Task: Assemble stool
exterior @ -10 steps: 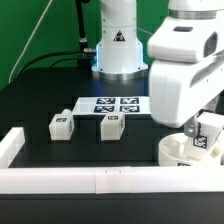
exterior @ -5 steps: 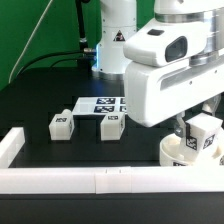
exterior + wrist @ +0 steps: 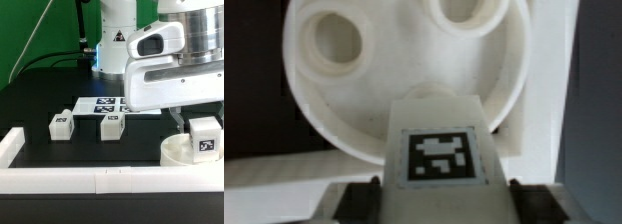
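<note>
Gripper (image 3: 441,196) grips one leg (image 3: 205,135) over the seat (image 3: 174,153), screwing it in. The second leg (image 3: 61,125) and third leg (image 3: 111,126) lie loose at the exterior view's left.

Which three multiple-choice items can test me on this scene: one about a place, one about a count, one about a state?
1. Where is the seat disc?
A) at the exterior view's right, next to the front rail
B) at the exterior view's far left
C) behind the robot's base

2. How many loose legs lie on the table?
A) none
B) two
C) four

3. In what state is the gripper?
A) open, holding nothing
B) shut on the held leg, over the seat disc
C) out of view

Answers:
1 A: the white disc sits low at the exterior view's right, by the rail.
2 B: two tagged blocks lie apart from the arm on the black surface.
3 B: the wrist view shows the tagged leg between the fingers, with the disc behind it.
</note>
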Motion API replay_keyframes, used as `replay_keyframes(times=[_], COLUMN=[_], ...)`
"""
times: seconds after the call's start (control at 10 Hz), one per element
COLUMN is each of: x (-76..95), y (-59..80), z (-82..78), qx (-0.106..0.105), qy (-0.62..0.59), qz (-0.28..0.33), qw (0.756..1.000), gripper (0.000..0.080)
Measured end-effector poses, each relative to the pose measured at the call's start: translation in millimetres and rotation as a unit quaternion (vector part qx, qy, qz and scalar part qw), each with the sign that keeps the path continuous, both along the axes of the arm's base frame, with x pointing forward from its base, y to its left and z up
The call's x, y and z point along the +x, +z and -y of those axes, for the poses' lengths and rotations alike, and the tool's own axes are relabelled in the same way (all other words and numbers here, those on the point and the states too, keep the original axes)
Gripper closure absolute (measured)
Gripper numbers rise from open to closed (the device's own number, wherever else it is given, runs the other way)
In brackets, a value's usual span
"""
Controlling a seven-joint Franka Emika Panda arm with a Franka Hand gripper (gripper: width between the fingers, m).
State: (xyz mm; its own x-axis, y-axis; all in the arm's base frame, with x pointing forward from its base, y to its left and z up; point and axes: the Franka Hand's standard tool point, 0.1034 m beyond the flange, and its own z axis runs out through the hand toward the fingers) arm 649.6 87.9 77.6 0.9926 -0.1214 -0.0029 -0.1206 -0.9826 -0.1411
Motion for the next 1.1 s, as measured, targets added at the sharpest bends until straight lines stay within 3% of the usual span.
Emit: replay_keyframes(times=[0.2, 0.7, 1.1], x=[-3.4, -4.6, -11.7], y=[-0.3, -0.4, -3.0], z=[-2.0, -3.7, -15.5], qx=[0.015, 0.022, 0.064], qy=[-0.139, -0.269, -0.526], qz=[-0.003, -0.026, -0.055], qw=[0.990, 0.963, 0.847], gripper=[0.0462, 0.0462, 0.0462])
